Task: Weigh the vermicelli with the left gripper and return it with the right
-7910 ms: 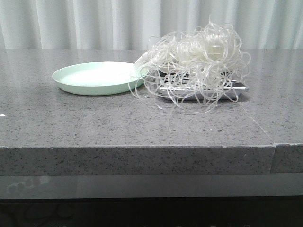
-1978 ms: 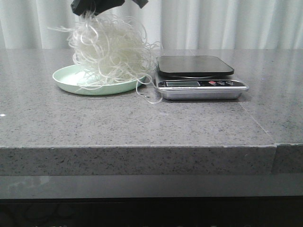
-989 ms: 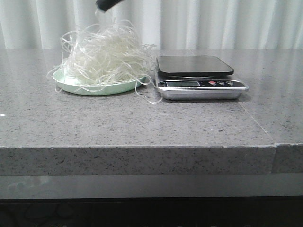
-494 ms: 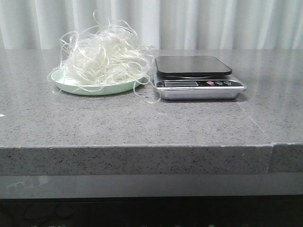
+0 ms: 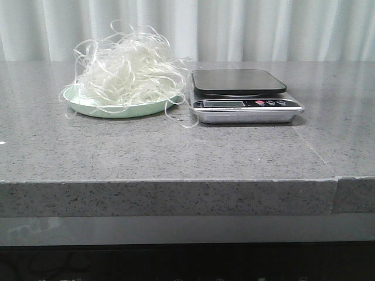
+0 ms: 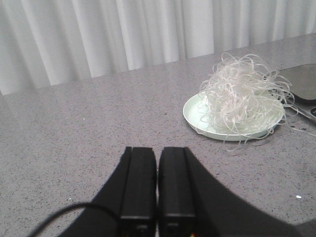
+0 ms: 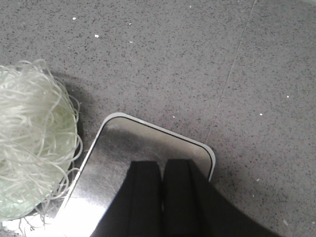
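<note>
The vermicelli (image 5: 125, 67), a fluffy mass of thin white curly strands, lies heaped on the pale green plate (image 5: 117, 109) at the table's left. A few strands trail off toward the kitchen scale (image 5: 243, 95), whose dark platform is bare. The pile also shows in the left wrist view (image 6: 239, 96) and in the right wrist view (image 7: 29, 133). My left gripper (image 6: 157, 150) is shut and empty, low over bare table, apart from the plate (image 6: 197, 118). My right gripper (image 7: 161, 165) is shut and empty, high above the scale's platform (image 7: 118, 148). Neither gripper shows in the front view.
Pale curtains hang behind the grey speckled stone table (image 5: 176, 152). A seam in the tabletop (image 5: 316, 152) runs on the right, past the scale. The table's front edge (image 5: 176, 181) is near the camera.
The vermicelli went from the scale to the plate, carried and let go by a gripper that then rose out of the front view. The pile has settled; the scale stayed in place.
</note>
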`<state>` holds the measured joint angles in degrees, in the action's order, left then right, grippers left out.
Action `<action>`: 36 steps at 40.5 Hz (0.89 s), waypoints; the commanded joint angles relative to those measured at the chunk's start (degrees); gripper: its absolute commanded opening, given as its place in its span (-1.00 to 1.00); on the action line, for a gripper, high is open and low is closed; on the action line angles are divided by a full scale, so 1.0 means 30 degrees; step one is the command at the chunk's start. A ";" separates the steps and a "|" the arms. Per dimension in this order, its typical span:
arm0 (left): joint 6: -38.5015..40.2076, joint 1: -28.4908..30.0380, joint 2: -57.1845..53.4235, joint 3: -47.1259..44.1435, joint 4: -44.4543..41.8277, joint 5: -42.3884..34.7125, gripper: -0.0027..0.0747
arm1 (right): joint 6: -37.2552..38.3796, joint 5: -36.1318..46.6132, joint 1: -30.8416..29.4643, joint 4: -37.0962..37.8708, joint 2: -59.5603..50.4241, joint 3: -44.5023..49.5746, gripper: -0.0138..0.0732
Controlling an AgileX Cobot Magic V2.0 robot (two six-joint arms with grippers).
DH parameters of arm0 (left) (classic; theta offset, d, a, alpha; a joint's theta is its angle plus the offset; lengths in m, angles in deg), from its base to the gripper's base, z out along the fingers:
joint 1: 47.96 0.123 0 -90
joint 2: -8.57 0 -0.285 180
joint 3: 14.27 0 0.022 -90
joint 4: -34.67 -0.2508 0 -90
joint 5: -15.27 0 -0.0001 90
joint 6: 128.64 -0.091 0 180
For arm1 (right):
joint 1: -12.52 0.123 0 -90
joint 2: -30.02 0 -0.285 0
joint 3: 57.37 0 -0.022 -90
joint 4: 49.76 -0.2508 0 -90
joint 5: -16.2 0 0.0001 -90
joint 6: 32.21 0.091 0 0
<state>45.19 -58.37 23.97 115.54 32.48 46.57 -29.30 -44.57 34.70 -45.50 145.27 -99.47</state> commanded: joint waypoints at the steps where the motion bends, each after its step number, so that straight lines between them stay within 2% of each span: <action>1: 0.0188 0.0009 0.0208 0.0480 0.0160 -0.1422 -0.58 | 0.0050 0.3117 -0.0116 0.0843 -0.2965 0.2435 -0.33; 8: 0.0188 0.0009 0.0208 0.0480 0.0160 -0.1422 -0.58 | 0.0050 0.6987 -0.0444 0.1221 -0.6562 0.8639 -0.33; 15: 0.0188 0.0009 0.0208 0.0480 0.0160 -0.1422 -0.58 | 0.0050 1.0236 -0.0841 0.1221 -0.9872 1.3491 -0.33; 36: 0.0188 0.0009 0.0208 0.0480 0.0160 -0.1485 -0.58 | 0.0071 1.5778 -0.0841 0.0617 -2.0155 2.5284 -0.33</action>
<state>45.19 -58.37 23.97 115.54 32.58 46.57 -29.17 -3.38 32.54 -43.34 89.19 -26.19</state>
